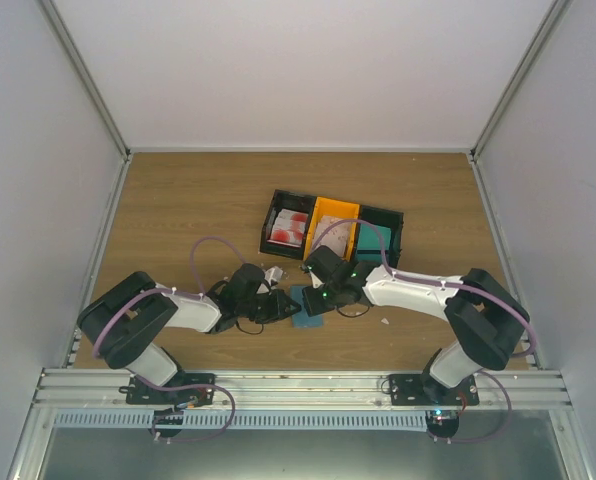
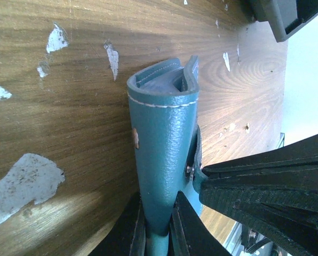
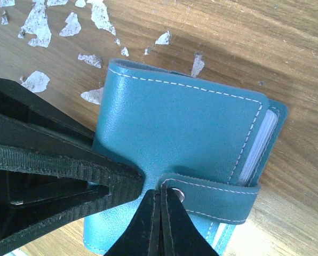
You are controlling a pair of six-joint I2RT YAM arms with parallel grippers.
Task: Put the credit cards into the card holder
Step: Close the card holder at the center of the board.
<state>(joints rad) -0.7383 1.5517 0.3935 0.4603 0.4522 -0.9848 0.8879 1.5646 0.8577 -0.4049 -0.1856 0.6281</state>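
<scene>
The card holder (image 3: 180,122) is a closed teal-blue wallet with white stitching and a snap strap (image 3: 217,197); pale pocket edges show at its open side. In the left wrist view the card holder (image 2: 161,133) is seen edge-on, and my left gripper (image 2: 159,218) is shut on its lower end. My right gripper (image 3: 161,197) is shut, its tips pinching the end of the strap by the metal snap. From above, both grippers meet at the card holder (image 1: 304,306), left gripper (image 1: 281,306) and right gripper (image 1: 315,296). The credit cards (image 1: 289,229), white and red, lie in a black bin.
Behind the grippers stands a row of bins: a black bin (image 1: 274,215), an orange bin (image 1: 334,224) and a black bin (image 1: 396,230) with a teal block. White scraps (image 3: 39,24) speckle the wooden table (image 1: 178,200). Grey walls close in the sides.
</scene>
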